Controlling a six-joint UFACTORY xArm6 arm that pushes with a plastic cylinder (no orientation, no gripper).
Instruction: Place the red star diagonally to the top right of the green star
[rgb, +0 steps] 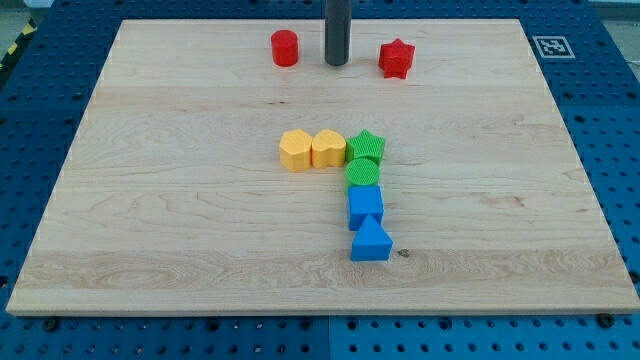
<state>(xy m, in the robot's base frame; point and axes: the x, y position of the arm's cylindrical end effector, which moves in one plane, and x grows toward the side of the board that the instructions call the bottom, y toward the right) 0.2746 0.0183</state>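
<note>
Wooden board (150, 230) carries red (397, 58), yellow (295, 150), green (367, 146), blue blocks (365, 206).

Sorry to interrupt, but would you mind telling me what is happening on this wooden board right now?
I am a single arm pushing blocks with a dark rod. My tip sits near the view's top edge of the wooden board, between the red cylinder block on its left and the red star block on its right, touching neither. The red star is to end up diagonally up-right of the green star block, which sits mid-board in a cluster of yellow, green and blue blocks.
</note>
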